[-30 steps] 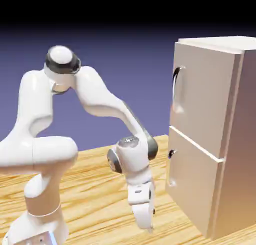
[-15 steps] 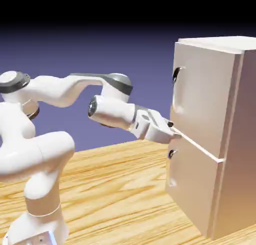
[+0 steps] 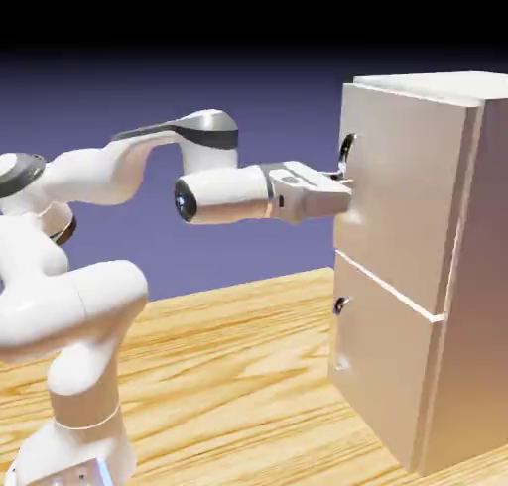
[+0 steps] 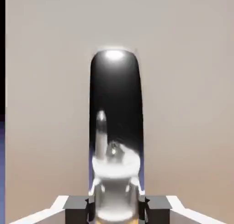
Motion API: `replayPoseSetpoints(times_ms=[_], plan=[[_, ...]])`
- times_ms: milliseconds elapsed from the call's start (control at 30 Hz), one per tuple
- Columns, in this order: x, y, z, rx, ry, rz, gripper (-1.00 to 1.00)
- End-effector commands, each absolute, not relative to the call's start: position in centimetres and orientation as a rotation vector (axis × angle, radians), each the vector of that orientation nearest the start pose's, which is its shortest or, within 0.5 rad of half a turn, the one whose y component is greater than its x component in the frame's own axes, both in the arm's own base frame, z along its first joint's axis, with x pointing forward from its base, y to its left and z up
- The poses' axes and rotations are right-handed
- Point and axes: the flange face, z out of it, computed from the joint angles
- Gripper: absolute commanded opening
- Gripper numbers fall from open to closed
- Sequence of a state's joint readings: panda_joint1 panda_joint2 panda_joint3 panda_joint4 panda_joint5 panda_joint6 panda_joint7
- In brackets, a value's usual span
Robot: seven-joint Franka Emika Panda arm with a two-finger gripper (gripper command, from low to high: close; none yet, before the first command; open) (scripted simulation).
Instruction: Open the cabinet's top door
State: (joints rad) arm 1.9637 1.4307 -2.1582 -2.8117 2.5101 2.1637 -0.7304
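Claw: as you look along it, your claw (image 4: 117, 205) has the handle (image 4: 115, 127) between its two tips, seemingly clenched on the bar.
Handle axis: vertical on the top door (image 3: 397, 196).
Pull: straight back from the cabinet (image 3: 466, 276).

No text, label, brand, number or sign can be read in either view. The tall beige-grey box cabinet (image 3: 422, 266) has plain panels, and the white robot arm (image 3: 79, 305) carries no legible marking. At the arm's base, in the bottom left corner of the exterior view, there is a small bluish patch, too blurred to make out as writing. The light wood-grain tabletop (image 3: 228, 395) bears only its grain. In the hand view, the shiny dark curved bar handle (image 4: 115, 104) and the beige panel behind it are bare of lettering.
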Motion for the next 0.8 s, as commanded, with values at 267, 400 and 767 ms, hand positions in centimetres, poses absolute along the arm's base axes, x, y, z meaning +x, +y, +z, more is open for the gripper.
replayPoseSetpoints(times_ms=[267,400,767], plan=[[30.6,-6.9,49.1,-1.765,0.441,-1.560,-1.00],[29.1,-8.9,49.1,-1.761,0.354,-1.495,-1.00],[25.8,-15.3,49.1,-1.731,0.107,-1.300,-1.00]])
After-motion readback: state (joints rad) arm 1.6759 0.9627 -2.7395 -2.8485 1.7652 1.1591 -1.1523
